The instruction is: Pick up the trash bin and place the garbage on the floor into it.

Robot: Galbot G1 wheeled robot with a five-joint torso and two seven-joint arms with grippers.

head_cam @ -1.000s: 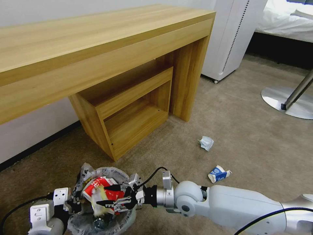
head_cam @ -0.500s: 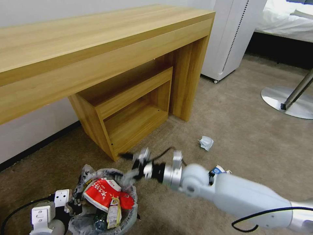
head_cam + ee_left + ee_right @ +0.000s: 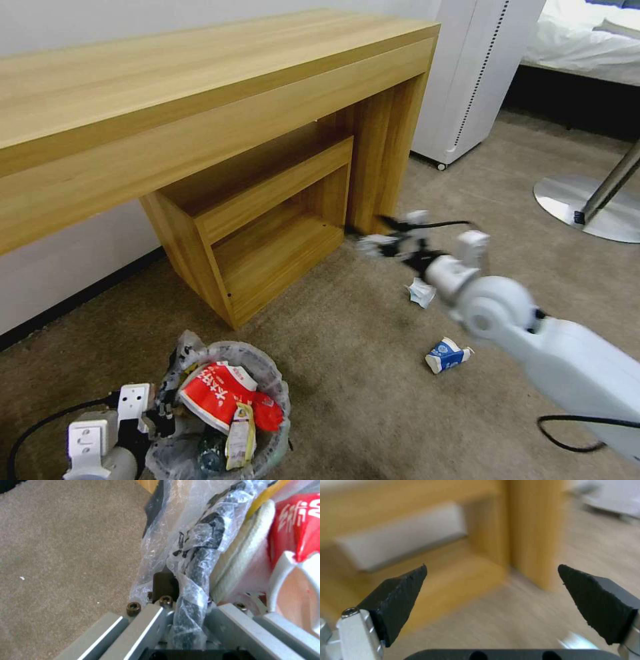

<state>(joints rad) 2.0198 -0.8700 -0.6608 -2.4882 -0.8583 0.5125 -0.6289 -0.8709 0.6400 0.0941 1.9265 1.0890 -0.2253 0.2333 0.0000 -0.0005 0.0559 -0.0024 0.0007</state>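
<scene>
**Right jaws empty near bench leg, left clamped on bin rim**

Right gripper [image 3: 373, 241] mid-frame, jaws spread wide, nothing between; bench [image 3: 200, 113] leg just behind, open floor [image 3: 373, 400] below. Left gripper [image 3: 157, 417] lower left, jaws pinching bagged rim of trash bin [image 3: 267, 373]. Bin full: red wrapper [image 3: 217, 393], yellow wrapper [image 3: 240, 437]. Crumpled paper [image 3: 421, 292] and blue-white carton [image 3: 447, 355] on carpet, right of centre, apart.

Soft, even indoor light is filling the room. The right gripper [image 3: 373, 243] is smearing with motion blur, but the desk [image 3: 420, 530] behind it is staying sharp. A dim shadow is pooling beside the bin [image 3: 270, 373].
</scene>
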